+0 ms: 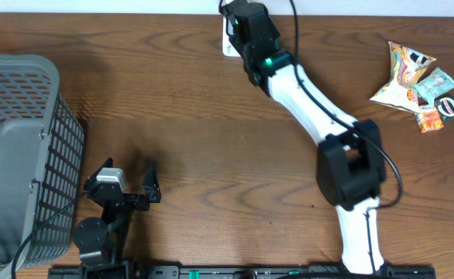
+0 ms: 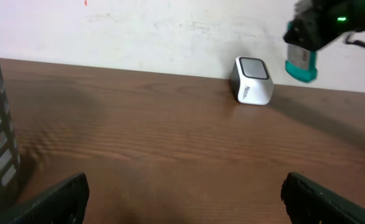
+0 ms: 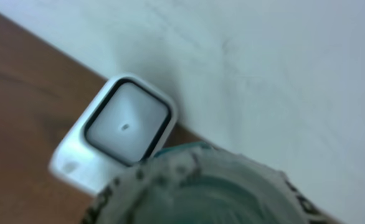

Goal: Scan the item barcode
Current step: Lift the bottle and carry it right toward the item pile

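While the right gripper [image 2: 299, 45] is clamping the teal-and-white item [image 2: 299, 65] from above, with its jaws partly closed around the upper end, the piece is hanging clear of the counter [image 1: 211, 155] at the far edge, close to the wall.

Item: a small pack showing a teal lower edge and a pale face. Its long axis is hanging roughly upright in the left wrist view. No camera is showing the barcode, so which face is carrying it cannot be told.

Scanner [image 2: 252, 81]: a white box with a dark-rimmed window, sitting on the counter against the wall. The window is facing upward and slightly out toward the room.

Relation: the item is hovering just beside the scanner and higher than it, off toward the robot's right, and the two are not touching. In the right wrist view the window is lying ahead and to the left of the item's near end. By judgement, the coming move is looking like a short sideways shift over the window, perhaps with a wrist turn to present the coded face.

Left gripper [image 2: 184, 198]: its jaws are standing wide and holding nothing. It is held raised at the near edge beside the grey basket [image 1: 25, 155], well apart from the scanner. The right arm is by far the nearer.

Snack packets [image 1: 417, 81]: these are lying in the far right corner, apart from both arms.
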### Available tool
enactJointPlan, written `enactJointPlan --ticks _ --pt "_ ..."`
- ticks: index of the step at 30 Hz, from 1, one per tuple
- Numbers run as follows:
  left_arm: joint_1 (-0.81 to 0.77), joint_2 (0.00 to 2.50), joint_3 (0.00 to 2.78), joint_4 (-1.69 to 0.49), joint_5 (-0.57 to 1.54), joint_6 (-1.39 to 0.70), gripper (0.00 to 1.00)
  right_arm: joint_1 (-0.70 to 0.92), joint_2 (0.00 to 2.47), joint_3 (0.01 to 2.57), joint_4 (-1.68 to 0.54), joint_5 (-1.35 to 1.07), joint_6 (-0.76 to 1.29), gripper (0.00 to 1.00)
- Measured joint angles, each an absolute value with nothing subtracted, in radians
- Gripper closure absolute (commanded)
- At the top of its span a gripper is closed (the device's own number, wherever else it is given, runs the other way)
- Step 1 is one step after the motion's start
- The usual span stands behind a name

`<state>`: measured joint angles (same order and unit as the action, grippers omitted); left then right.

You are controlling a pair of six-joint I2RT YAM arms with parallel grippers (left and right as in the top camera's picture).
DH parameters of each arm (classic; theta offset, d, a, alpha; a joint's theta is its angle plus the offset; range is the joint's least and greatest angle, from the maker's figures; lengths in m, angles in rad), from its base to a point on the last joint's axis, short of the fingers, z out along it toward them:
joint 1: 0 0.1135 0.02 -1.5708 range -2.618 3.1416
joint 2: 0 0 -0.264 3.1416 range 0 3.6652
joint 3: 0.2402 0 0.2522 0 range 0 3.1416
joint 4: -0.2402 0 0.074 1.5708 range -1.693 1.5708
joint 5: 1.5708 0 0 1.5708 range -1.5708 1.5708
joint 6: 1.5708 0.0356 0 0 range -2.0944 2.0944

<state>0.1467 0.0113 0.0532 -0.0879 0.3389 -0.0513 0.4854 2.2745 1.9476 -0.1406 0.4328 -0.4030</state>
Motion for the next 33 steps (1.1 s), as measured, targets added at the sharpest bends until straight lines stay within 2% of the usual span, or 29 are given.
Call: enactJointPlan --ticks 11,23,33 --pt "0.147 0.011 0.053 -0.088 0.339 -0.051 0.02 0.487 2.624 2.443 -0.13 0.54 -0.578 0.83" --pt "0.147 0.011 0.053 -0.088 0.339 -0.051 0.02 0.496 2.677 2.459 -0.161 0.577 -0.633 0.87" --pt "0.147 0.011 0.053 -0.088 0.339 -0.051 0.02 0.448 2.654 2.46 -0.551 0.719 -0.532 0.88"
